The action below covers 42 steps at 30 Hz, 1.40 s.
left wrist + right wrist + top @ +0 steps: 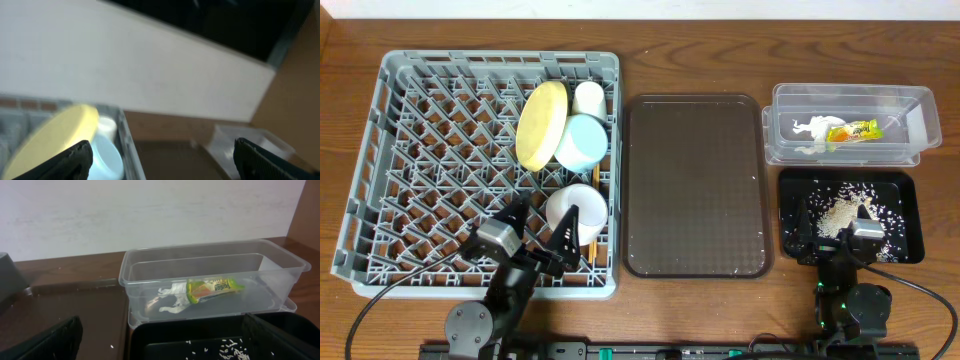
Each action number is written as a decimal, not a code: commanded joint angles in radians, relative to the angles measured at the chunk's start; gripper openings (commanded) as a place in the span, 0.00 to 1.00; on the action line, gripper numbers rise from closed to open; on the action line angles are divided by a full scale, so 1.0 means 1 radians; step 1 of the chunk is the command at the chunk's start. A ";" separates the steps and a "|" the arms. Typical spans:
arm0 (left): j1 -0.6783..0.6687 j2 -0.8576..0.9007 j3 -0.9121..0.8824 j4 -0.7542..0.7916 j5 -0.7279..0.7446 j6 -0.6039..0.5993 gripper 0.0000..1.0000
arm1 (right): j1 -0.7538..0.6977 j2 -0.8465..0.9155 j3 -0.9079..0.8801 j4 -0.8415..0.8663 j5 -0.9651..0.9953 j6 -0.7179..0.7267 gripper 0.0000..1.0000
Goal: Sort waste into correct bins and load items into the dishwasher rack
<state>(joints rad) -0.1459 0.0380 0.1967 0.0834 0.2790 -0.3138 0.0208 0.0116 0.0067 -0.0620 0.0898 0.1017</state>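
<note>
The grey dishwasher rack (430, 150) at the left holds the yellow plate (541, 125) on edge, the small white cup (588, 97), the light blue bowl (582, 142) and the white bowl (575, 208). Thin chopsticks (595, 178) lie beside the white bowl. My left gripper (542, 222) hangs open over the rack's front right corner, holding nothing. The clear tub (850, 90) holds the napkin (810, 130) and the snack wrapper (852, 131). Crumbs (840, 210) lie in the black tray (790, 195). Over that tray's near edge my right gripper (832, 222) stands open and empty.
The brown serving tray (695, 185) lies between the rack and the bins. In the right wrist view the tub (150, 265) with the wrapper (212, 287) stands just behind the black tray (200, 325). The left wrist view, blurred, shows the plate (55, 137) and rack rim (127, 145).
</note>
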 commanded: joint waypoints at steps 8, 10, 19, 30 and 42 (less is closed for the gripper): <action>0.001 -0.037 -0.129 0.136 -0.154 0.073 0.91 | -0.007 -0.007 -0.002 -0.003 0.007 -0.010 0.99; 0.010 -0.037 -0.150 0.137 -0.161 0.101 0.91 | -0.007 -0.007 -0.002 -0.003 0.008 -0.010 0.99; 0.035 -0.037 -0.193 0.017 -0.161 0.319 0.91 | -0.007 -0.007 -0.002 -0.003 0.008 -0.010 0.99; 0.058 -0.037 -0.193 -0.148 -0.187 0.548 0.91 | -0.007 -0.007 -0.002 -0.003 0.008 -0.010 0.99; 0.104 -0.037 -0.193 -0.149 -0.212 0.412 0.91 | -0.007 -0.007 -0.002 -0.003 0.008 -0.010 0.99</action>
<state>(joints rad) -0.0624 0.0101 0.0185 -0.0273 0.0700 0.1879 0.0204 0.0116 0.0067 -0.0616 0.0902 0.1017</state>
